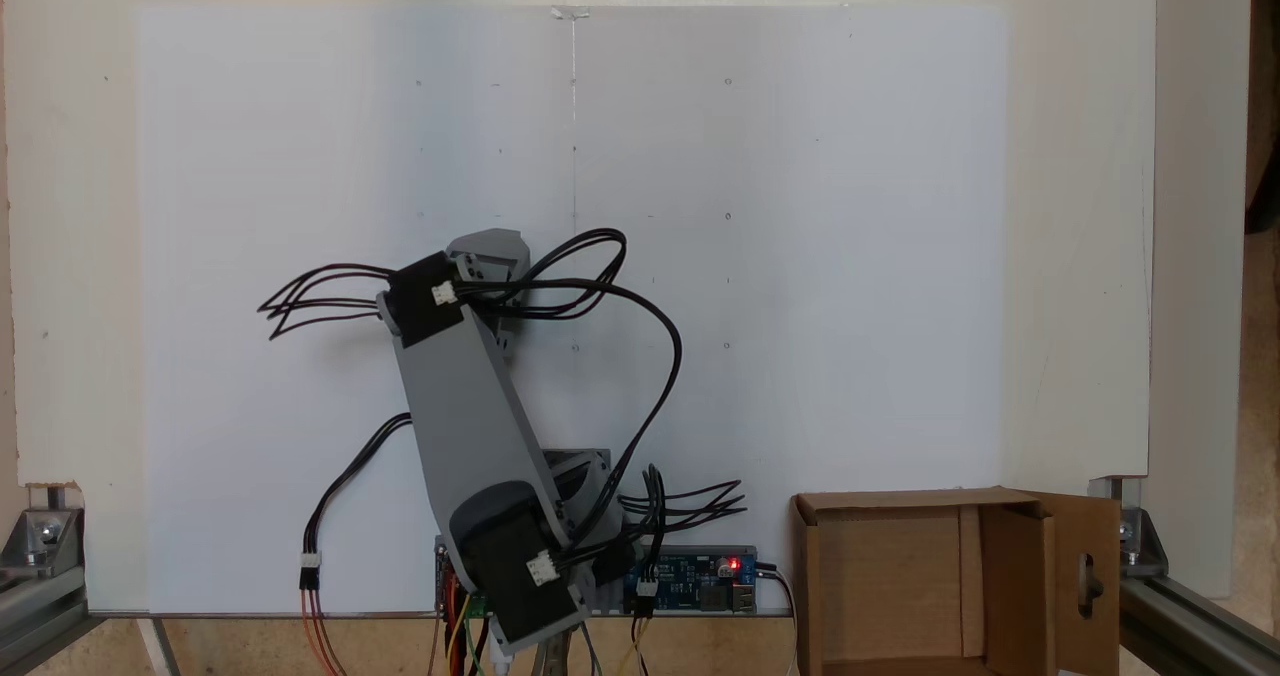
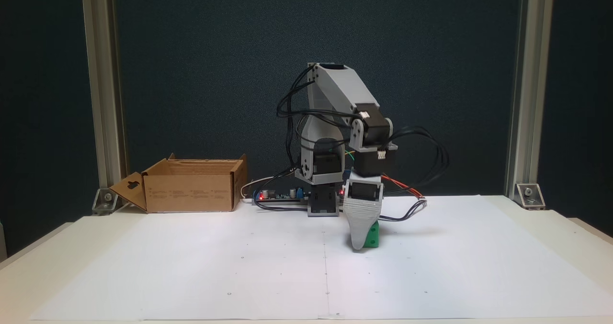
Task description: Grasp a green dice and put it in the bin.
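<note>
In a fixed view the green dice (image 2: 373, 236) rests on the white paper right of centre, its left part covered by a grey ribbed finger (image 2: 360, 218). My gripper (image 2: 359, 245) points straight down with its tip at the paper, right against the dice. Its jaws stand one behind the other, so only one tip shows and their state is unclear. The bin (image 2: 191, 192) is an open brown cardboard box at the back left, well apart from the gripper. In a fixed view from above the bin (image 1: 1000, 504) sits at the bottom right, and my arm (image 1: 470, 406) hides the dice.
A controller board (image 2: 280, 195) with a red light and loose black cables lies at the arm's base (image 2: 323, 204). Aluminium posts (image 2: 100, 98) stand at both back corners. The bin's slotted flap (image 1: 1085, 581) hangs outward. White paper (image 2: 191, 266) covers the table.
</note>
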